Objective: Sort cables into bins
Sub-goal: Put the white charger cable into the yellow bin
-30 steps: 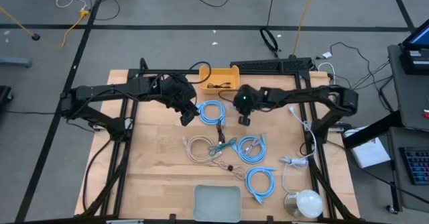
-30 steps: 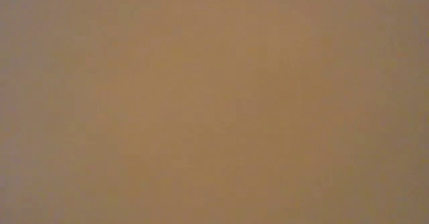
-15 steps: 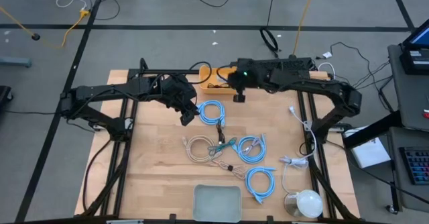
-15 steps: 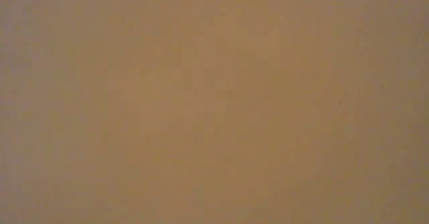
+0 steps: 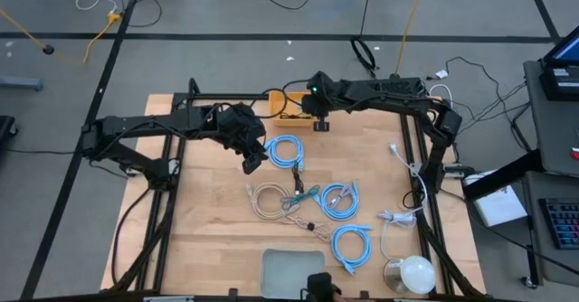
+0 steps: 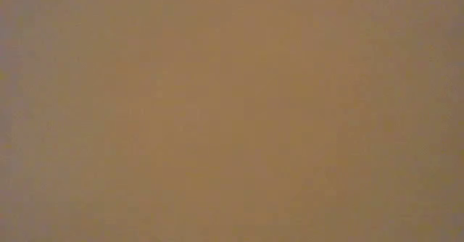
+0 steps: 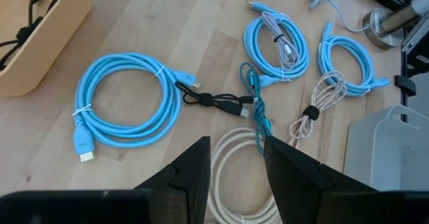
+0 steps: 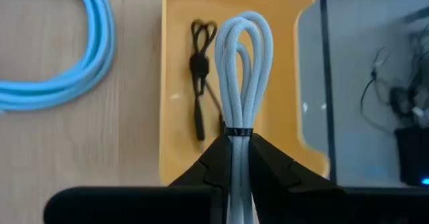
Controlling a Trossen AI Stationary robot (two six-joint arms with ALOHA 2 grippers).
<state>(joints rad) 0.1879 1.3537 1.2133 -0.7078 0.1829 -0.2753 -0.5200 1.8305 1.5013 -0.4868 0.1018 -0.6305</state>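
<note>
Right claw (image 8: 239, 158) is pinched tight on a folded pale grey cable (image 8: 244, 70), hanging over the orange-yellow bin (image 8: 271, 3) at the counter's far edge, where a thin black cable (image 8: 199, 70) already lies. Released off-centre, the springy loops could catch the bin's wall and tip out. Left claw (image 7: 236, 158) hovers half-open, empty, over the coiled light-blue cable (image 7: 127, 103) and the beige coil (image 7: 234, 184) near mid-counter.

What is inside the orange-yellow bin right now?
In the right wrist view, one short black cable lies on the floor of the orange-yellow bin. The right tool holds a bundled pale grey cable over it, covering part of the floor.
</note>
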